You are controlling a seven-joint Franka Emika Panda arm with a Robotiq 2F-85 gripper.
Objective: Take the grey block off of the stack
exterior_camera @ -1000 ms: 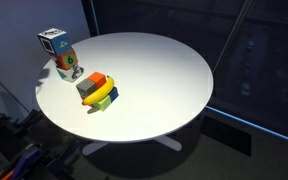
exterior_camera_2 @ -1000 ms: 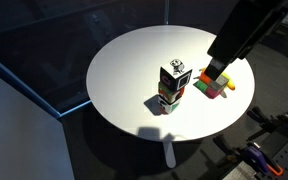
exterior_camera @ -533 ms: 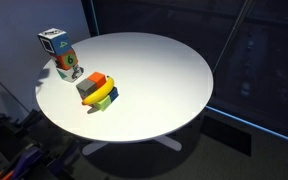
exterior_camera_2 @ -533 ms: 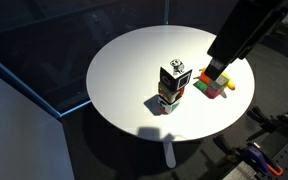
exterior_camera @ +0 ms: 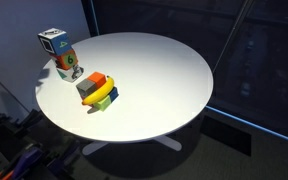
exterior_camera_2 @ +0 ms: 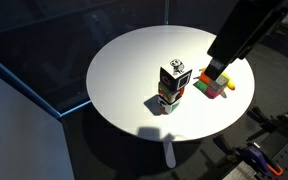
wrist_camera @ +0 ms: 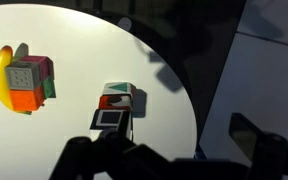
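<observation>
The stack [exterior_camera: 100,92] lies on the white round table [exterior_camera: 154,75]. The grey block [exterior_camera: 87,90] sits on top of it beside an orange-red block [exterior_camera: 97,80], over a long curved yellow banana [exterior_camera: 105,98] and green and blue blocks. In the wrist view the grey block [wrist_camera: 24,76] is at the far left, with the orange-red block [wrist_camera: 24,100] and the yellow banana [wrist_camera: 2,75]. My gripper [wrist_camera: 179,150] shows as dark fingers spread wide, open and empty, high above the table and away from the stack. In an exterior view my dark arm [exterior_camera_2: 239,35] partly hides the stack [exterior_camera_2: 217,86].
A taller tower of three printed blocks [exterior_camera: 56,52] stands near the table's edge, apart from the stack; it also shows in an exterior view [exterior_camera_2: 172,85] and in the wrist view [wrist_camera: 114,108]. Dark floor and glass panels surround the table. Equipment sits below the table's edge [exterior_camera_2: 269,150].
</observation>
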